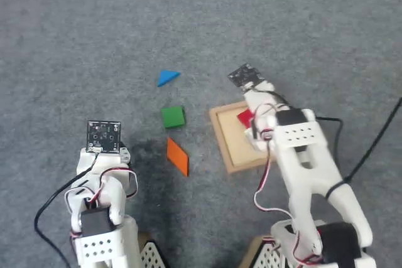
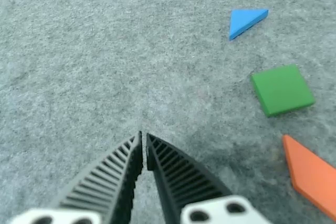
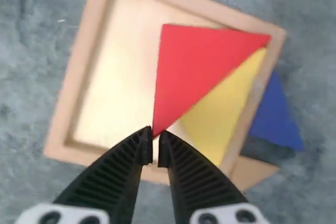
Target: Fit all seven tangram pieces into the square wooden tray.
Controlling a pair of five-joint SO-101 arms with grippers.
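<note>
Looking across, the blue triangle [image 1: 168, 78], green square [image 1: 173, 117] and orange parallelogram [image 1: 177, 155] lie loose on the table [image 1: 75, 48]. The red triangle [image 3: 199, 72] rides over the tray [image 3: 79, 72] rim atop the yellow triangle [image 3: 220, 119]; released so, it would likely jam crooked. Left claw [image 2: 144, 139]: pressed together, empty. Right claw [image 3: 155, 135]: nearly closed, seemingly nipping the red tip.

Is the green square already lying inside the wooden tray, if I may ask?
No, the green square lies on the grey mat outside the wooden tray, between the blue triangle and the orange piece.
</note>
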